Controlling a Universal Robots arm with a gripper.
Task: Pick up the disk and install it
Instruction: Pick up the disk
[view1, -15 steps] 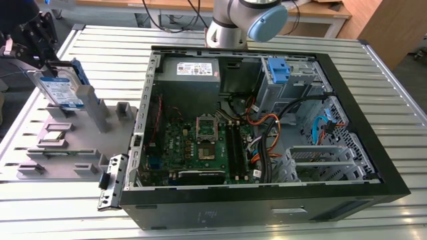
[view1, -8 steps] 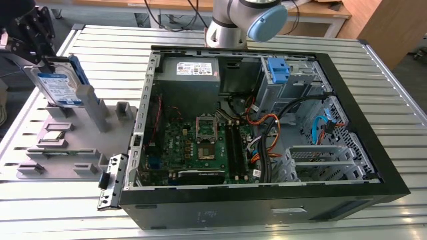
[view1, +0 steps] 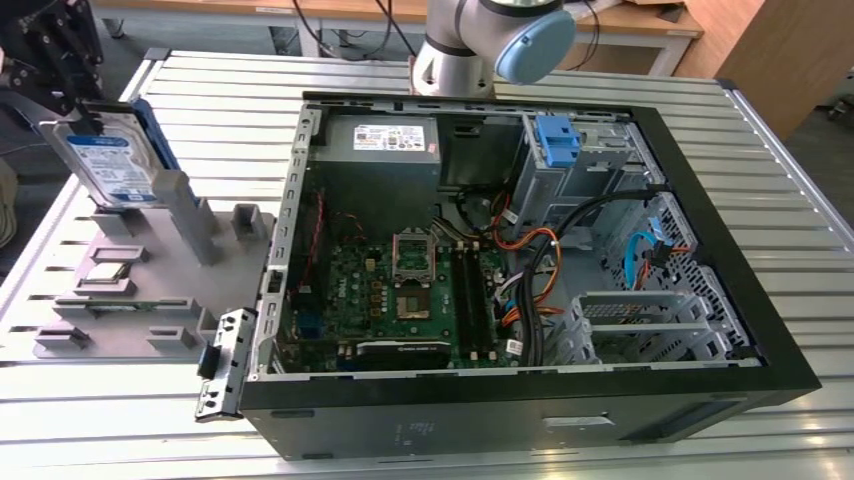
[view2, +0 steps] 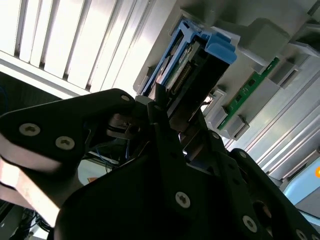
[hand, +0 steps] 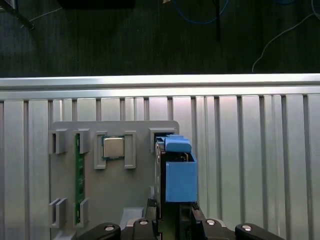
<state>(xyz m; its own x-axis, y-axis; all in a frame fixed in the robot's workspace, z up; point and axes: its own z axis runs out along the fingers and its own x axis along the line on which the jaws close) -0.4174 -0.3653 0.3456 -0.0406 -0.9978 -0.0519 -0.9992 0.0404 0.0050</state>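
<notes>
The flat silver hard disk in its blue plastic caddy (view1: 114, 160) stands on edge in the grey slotted parts holder (view1: 174, 270) on the ribbed metal counter (view1: 227, 80), well apart from the open black computer case (view1: 747, 330). In the second wrist view the black pincer (view2: 177, 117) straddles the disk's end; the disk is clamped. Recommended: keep hold of the caddy sides and withdraw in line with the slot, without tilting.

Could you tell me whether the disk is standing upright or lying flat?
Upright: in the exterior view the disk stands on edge in the gray holder, its label face vertical.
</notes>
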